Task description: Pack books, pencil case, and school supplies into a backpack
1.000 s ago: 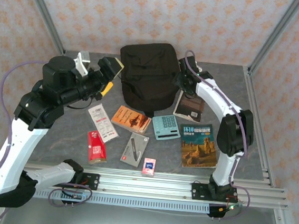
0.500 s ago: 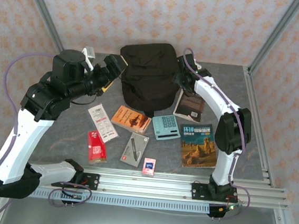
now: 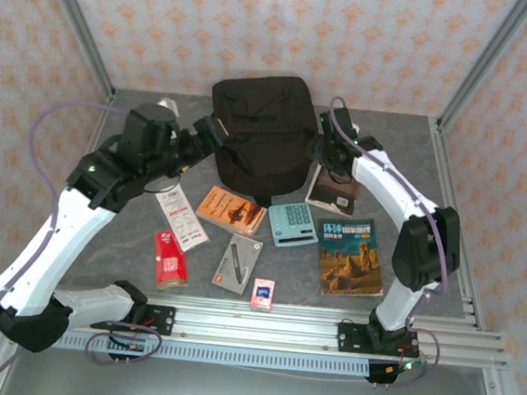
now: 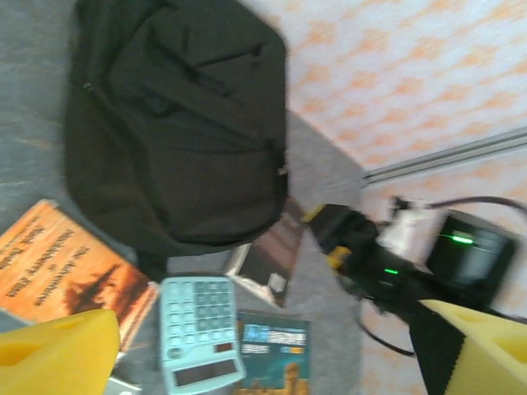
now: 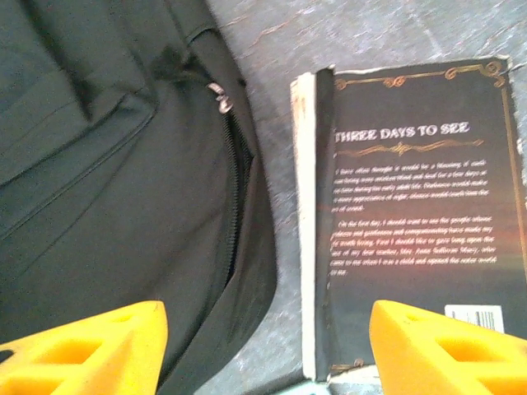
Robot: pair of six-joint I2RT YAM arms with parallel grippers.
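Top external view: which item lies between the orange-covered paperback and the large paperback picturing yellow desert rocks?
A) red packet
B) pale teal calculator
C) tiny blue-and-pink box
B: the pale teal calculator sits between the orange-covered paperback and the large desert-rock paperback.

The right arm (image 3: 386,181) is covering the black book (image 3: 334,195) from three o'clock; the orange book (image 4: 58,271) is running off at nine.

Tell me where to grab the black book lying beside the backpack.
Probably its long spine edge, the one away from the backpack, coming in from the right. The black book lies flat with its open edge close to the backpack, so only that far edge, over bare table, leaves room to pinch.
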